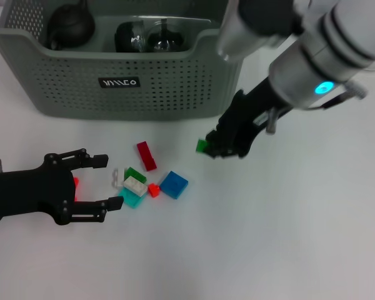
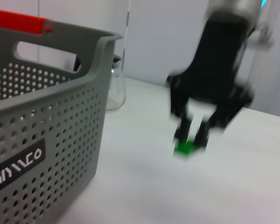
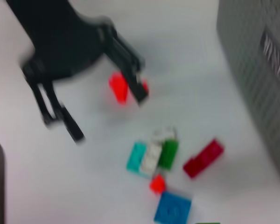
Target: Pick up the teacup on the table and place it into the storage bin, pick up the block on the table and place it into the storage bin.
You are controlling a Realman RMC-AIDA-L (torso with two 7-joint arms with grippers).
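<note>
A small green block [image 1: 202, 146] is pinched between the closed jaws of the right gripper [image 1: 214, 149], which is held above the table [image 1: 287, 237] just in front of the right front corner of the storage bin [image 1: 122, 81]. The same grip is shown in the left wrist view, where the green block [image 2: 185, 148] sits at the fingertips, clear of the table surface and beside the bin wall [image 2: 42, 154].

The left gripper [image 1: 106, 181] is positioned low at the left of the table with its jaws spread wide and nothing between them. An orange-red piece [image 1: 75, 183] is visible just behind its fingers.

Several dark rounded items [image 1: 70, 25] already lie inside the bin (whether any of these is the teacup cannot be told). No teacup is seen on the table, so that part of the task is judged likely complete.

The block part is judged under way: one block is lifted but not yet over the bin. A cluster is left on the table between the two grippers: a dark red block [image 1: 146, 155], a blue block [image 1: 174, 184], a white block [image 1: 135, 185], a teal block [image 1: 132, 199] and a small red block [image 1: 154, 190].
</note>
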